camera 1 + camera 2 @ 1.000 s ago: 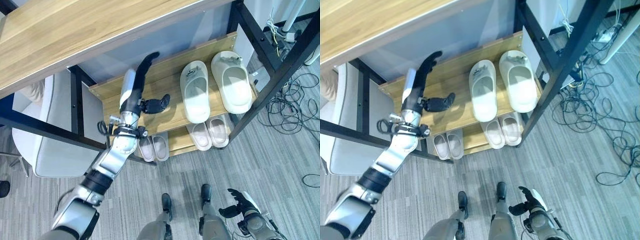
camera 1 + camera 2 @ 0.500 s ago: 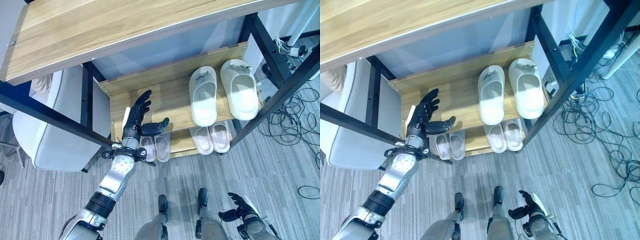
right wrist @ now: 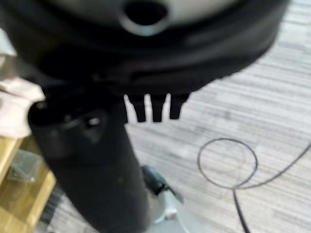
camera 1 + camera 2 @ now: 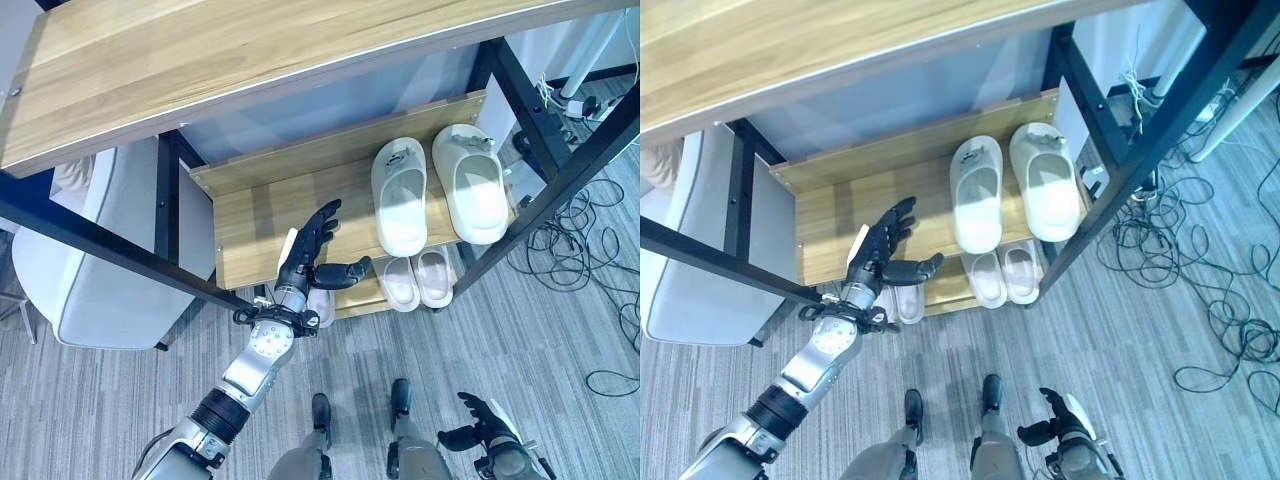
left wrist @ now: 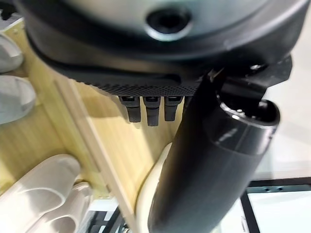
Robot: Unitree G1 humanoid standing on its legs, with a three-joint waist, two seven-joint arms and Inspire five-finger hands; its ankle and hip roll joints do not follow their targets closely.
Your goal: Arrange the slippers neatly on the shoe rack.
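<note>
Your left hand (image 4: pixel 312 250) was held out over the front edge of the shoe rack (image 4: pixel 250 235), with its fingers straight and spread and the thumb standing out to the side; it held nothing. Past the thumb side of this hand, on the middle shelf (image 4: pixel 260 200), you had one pair of big white slippers (image 4: pixel 437 190) lying side by side, close to each other, toes pointing to the back of the rack. The part of this shelf just beyond the fingertips was bare wood. On the lower shelf (image 4: pixel 362 296), under the hand and a little beyond the thumb, stood a small pale pair (image 4: pixel 417 280), and another small pair (image 4: pixel 896 300) was partly covered by the hand itself. Your right hand (image 4: pixel 478 427) hung low over the grey floor (image 4: pixel 560 330), well apart from the rack, its fingers loose and apart, with nothing in it.
</note>
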